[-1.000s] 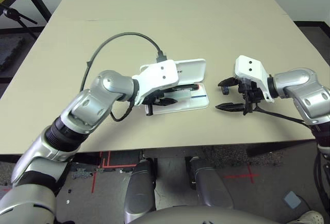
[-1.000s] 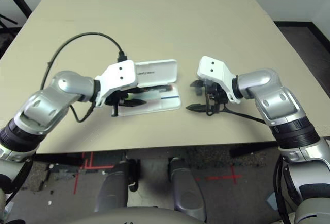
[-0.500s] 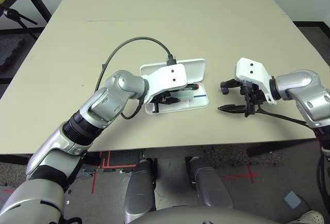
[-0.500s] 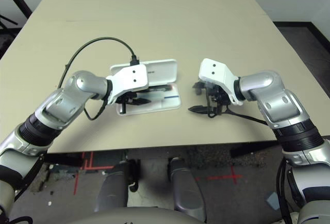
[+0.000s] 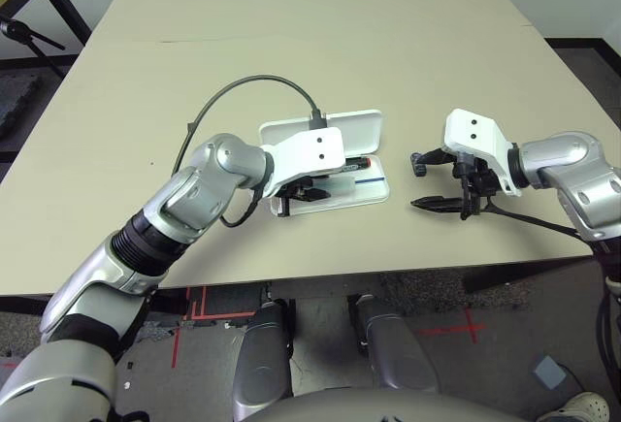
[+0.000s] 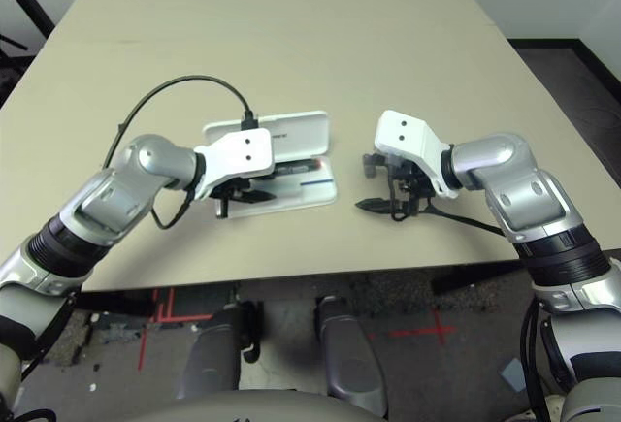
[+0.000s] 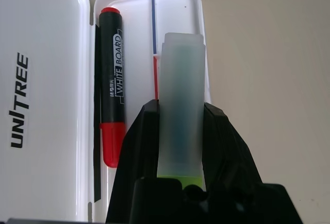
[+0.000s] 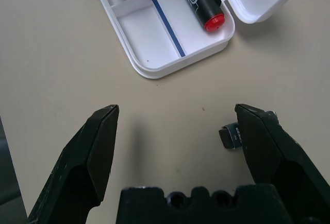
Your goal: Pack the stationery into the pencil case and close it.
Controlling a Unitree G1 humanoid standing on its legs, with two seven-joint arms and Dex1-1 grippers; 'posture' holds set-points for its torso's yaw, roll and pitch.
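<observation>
The white pencil case (image 5: 376,189) lies open on the table, its lid (image 7: 46,80) lettered "UNITREE" laid flat beside the tray. A black marker (image 7: 112,105) with a red cap rests in the tray along the hinge side. My left gripper (image 7: 180,108) hovers over the tray, shut on a light green-and-white bar (image 7: 180,69) that points along the tray's blue and red lines. To the right of the case, my right gripper (image 8: 176,113) stands open just above the table. A small dark grey piece (image 8: 230,135) lies on the table against one of its fingers (image 8: 263,141).
A black cable (image 5: 243,87) loops from my left wrist over the table behind the case. The table edge (image 5: 388,275) runs close in front of both grippers. Bare tabletop stretches far beyond the case.
My left arm has lowered the bar a little over the tray. The right gripper has stayed in place, still open.
</observation>
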